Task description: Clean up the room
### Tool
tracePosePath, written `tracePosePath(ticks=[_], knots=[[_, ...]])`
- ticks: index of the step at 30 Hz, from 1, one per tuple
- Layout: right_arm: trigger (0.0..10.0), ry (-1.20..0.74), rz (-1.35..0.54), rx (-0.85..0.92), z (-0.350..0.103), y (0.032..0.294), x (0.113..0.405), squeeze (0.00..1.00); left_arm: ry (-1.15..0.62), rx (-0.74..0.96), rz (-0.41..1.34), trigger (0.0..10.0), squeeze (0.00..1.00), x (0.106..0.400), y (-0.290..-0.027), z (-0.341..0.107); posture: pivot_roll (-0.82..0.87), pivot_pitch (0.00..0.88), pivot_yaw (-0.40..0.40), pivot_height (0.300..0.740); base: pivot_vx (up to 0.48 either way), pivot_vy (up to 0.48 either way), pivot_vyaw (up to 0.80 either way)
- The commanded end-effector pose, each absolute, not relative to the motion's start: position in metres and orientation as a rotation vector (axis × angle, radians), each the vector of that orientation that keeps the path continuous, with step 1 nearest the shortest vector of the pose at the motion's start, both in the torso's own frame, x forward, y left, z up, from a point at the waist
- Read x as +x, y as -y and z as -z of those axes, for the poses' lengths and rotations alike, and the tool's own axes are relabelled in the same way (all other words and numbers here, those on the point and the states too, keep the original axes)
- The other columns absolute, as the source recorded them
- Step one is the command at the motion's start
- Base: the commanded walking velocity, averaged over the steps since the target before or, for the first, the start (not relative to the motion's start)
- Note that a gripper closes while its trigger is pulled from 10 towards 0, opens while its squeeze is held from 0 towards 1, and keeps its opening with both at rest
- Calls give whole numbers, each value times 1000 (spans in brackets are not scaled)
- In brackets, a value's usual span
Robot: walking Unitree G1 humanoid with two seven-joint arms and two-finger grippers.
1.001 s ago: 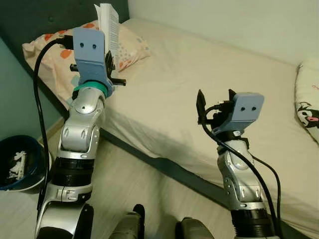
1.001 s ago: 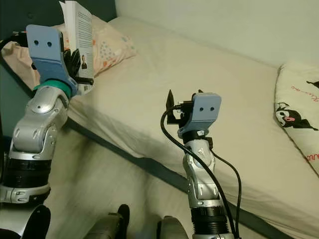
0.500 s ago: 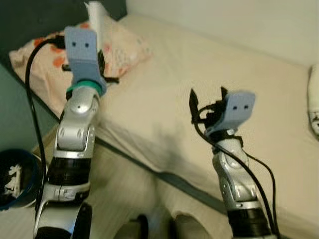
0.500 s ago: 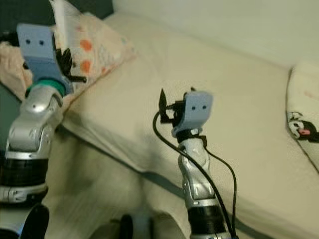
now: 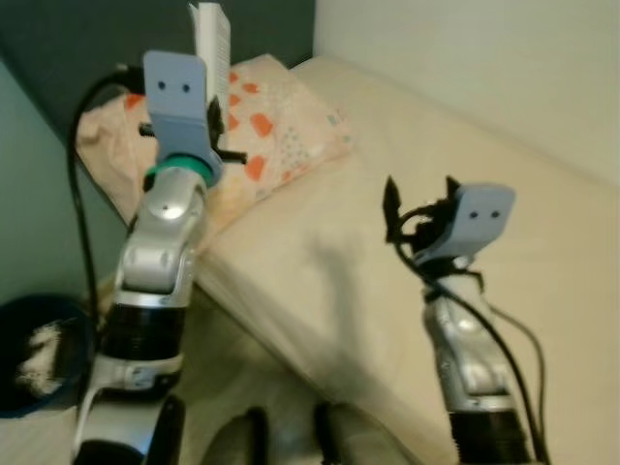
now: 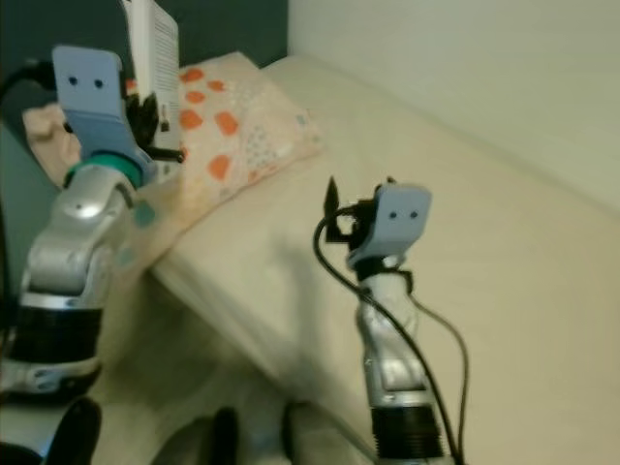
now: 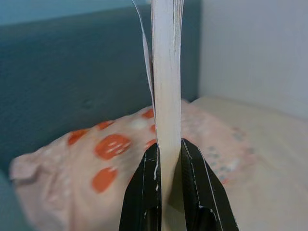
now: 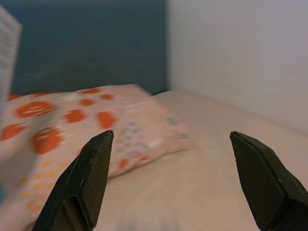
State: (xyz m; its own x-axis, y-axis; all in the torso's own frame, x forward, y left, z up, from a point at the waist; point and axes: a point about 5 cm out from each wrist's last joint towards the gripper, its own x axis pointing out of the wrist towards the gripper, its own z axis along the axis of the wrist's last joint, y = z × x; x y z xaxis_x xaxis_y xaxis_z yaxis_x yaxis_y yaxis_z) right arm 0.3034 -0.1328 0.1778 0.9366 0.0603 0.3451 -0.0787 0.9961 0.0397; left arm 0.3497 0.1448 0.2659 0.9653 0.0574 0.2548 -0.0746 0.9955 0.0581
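Left gripper [image 7: 166,159] clenched on upright book [image 7: 166,72], raised above spotted pillow [image 5: 281,136] at bed [image 5: 465,165] head. Right gripper [image 8: 168,178] spread wide, unladen. Advised: keep book vertical, grip firm during carry.

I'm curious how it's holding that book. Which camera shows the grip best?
The left wrist view: the book stands upright, its page edges pinched between the left gripper's black fingers. Both eye views show it from behind the wrist, raised above the pillow. The right wrist view catches just a blurred page edge.
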Motion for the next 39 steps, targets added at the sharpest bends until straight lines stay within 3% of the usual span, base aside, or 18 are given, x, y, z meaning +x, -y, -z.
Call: tracePosePath(ticks=[1, 17, 21, 23, 24, 25, 39], knots=[[10000, 338, -68, 55, -174, 135, 302, 0, 294, 73, -60, 10000, 0, 347, -143, -271, -128, 126, 72, 731, 0, 0, 0], [10000, 328, -63, 56, -171, 134, 301, 0, 265, 130, 14, 10000, 0, 349, -134, -257, -127, 134, 72, 731, 0, 0, 0], [10000, 298, -54, 55, -163, 133, 300, 0, 192, 303, 125, 10000, 0, 360, -118, -227, -127, 150, 72, 731, 0, 0, 0], [10000, 280, -42, 55, -158, 134, 299, 0, 159, 488, 188, 10000, 0, 368, -107, -206, -134, 167, 78, 731, 0, 0, 0], [10000, 280, -42, 55, -158, 134, 299, 0, 159, 488, 188, 10000, 0, 368, -107, -206, -134, 167, 78, 731, 0, 0, 0], [10000, 279, -40, 54, -158, 134, 298, 0, 154, 655, 214, 10000, 0, 373, -101, -193, -144, 186, 89, 731, 0, 0, 0], [10000, 304, -34, 68, -167, 129, 287, 0, 123, 845, 110, 10000, 0, 398, -86, -181, -198, 265, 127, 731, 0, 0, 0]])
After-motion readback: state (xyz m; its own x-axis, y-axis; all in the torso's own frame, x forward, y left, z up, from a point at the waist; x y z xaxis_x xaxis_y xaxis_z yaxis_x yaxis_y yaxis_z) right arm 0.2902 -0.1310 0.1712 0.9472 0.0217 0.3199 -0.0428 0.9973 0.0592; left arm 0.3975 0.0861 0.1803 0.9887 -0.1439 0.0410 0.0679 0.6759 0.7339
